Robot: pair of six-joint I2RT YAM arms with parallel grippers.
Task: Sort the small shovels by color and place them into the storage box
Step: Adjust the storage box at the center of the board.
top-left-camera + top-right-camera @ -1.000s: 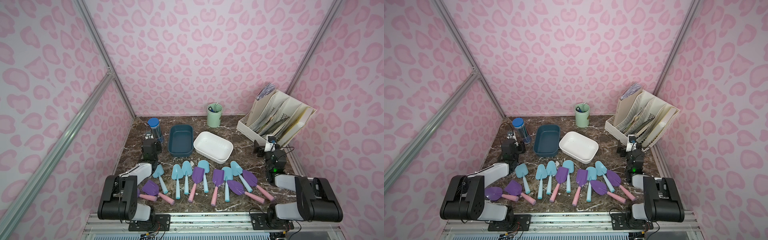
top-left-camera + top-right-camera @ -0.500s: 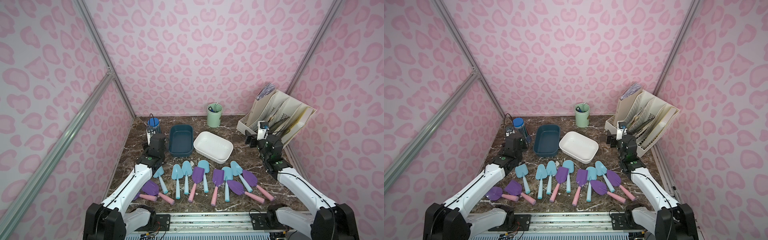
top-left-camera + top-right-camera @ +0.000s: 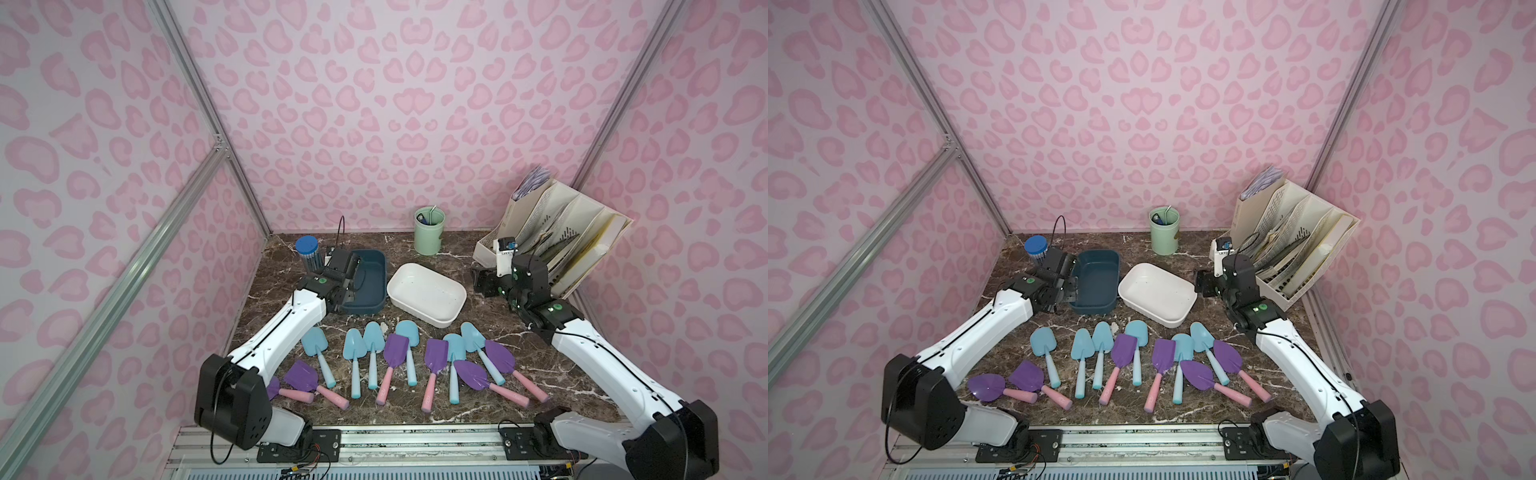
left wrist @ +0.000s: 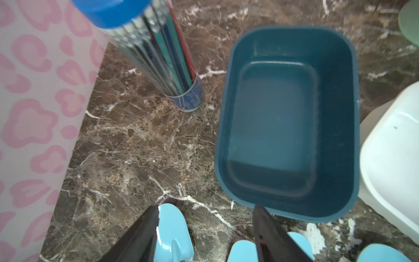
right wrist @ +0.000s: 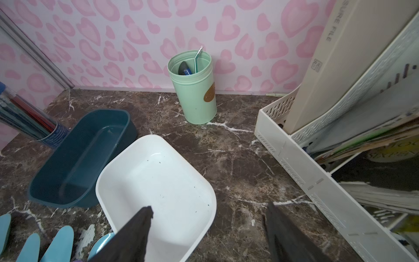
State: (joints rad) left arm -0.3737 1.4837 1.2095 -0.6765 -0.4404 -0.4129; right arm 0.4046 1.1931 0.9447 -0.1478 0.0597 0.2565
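Observation:
Several small shovels lie in a row near the front of the marble table, some all light blue (image 3: 313, 338) (image 3: 1043, 340), others purple-bladed with pink handles (image 3: 396, 349) (image 3: 1124, 345). Behind them stand an empty dark blue storage box (image 3: 374, 259) (image 4: 288, 118) and an empty white box (image 3: 426, 299) (image 5: 156, 186). My left gripper (image 3: 350, 286) (image 3: 1069, 279) (image 4: 206, 207) hangs open and empty at the blue box's near-left rim, above the blue blades (image 4: 172, 226). My right gripper (image 3: 482, 283) (image 3: 1202, 284) (image 5: 208, 206) is open and empty at the white box's right end.
A clear tube of pencils with a blue cap (image 3: 307, 249) stands left of the blue box. A green cup (image 3: 429, 230) stands at the back wall. A white file rack (image 3: 557, 232) fills the back right corner, close behind my right wrist. Pink walls enclose the table.
Both arms have unfolded from the front and reached back over the shovels. The left gripper has come to the blue box, the right to the white box's end.

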